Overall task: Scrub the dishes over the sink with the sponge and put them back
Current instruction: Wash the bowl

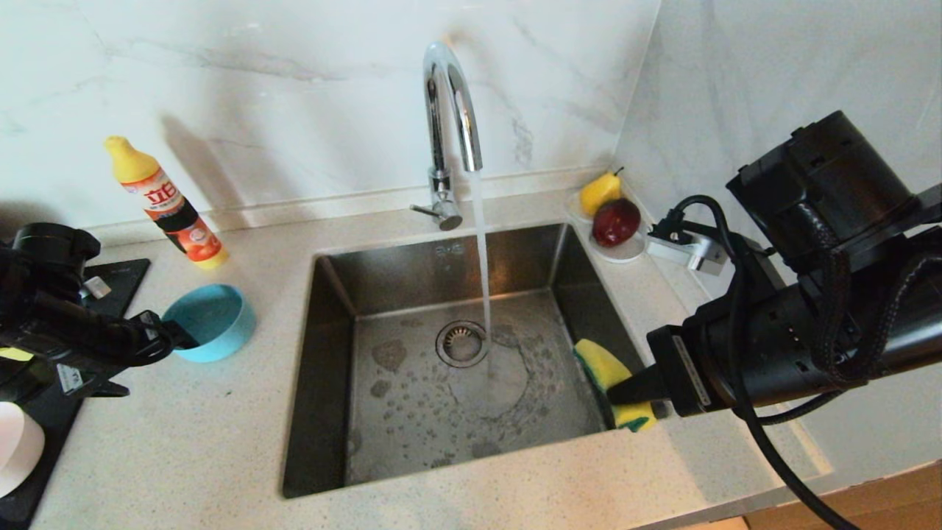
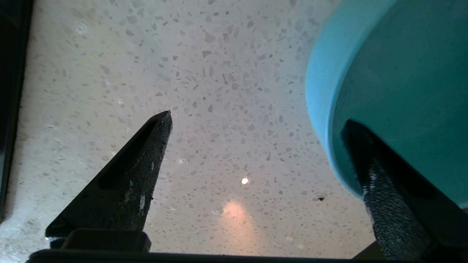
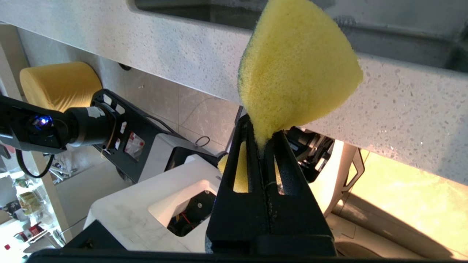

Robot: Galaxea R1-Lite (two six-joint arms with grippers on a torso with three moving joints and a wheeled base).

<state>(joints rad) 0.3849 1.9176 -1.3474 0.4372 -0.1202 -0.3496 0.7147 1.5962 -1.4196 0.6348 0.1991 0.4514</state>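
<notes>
I have the sink (image 1: 353, 442) in the middle of my head view, tap (image 1: 450, 96) running a thin stream down beside the drain strainer (image 1: 461, 343), with the speckled counter (image 1: 184, 442) all round it. My right gripper (image 1: 625, 389) hangs at the basin's right edge, clamped tight on the narrow tail of the sponge (image 1: 605, 366), whose yellow fan sticks out over the steel. On the left counter sits the light blue bowl (image 1: 210, 322), upright, and my left gripper (image 2: 256, 138) is right at it with its fingers spread wide: one finger reaches inside the bowl, the other lies outside over bare counter, so the near wall stands between them, not yet pinched. That straddle is what I judge the next move turns on; the left arm is plainly the nearer one, and the sink lies to the bowl's right. A pale dish edge (image 1: 16, 449) shows at the far left. The detergent bottle (image 1: 168, 205) carries large red Chinese characters I read as 立白.
</notes>
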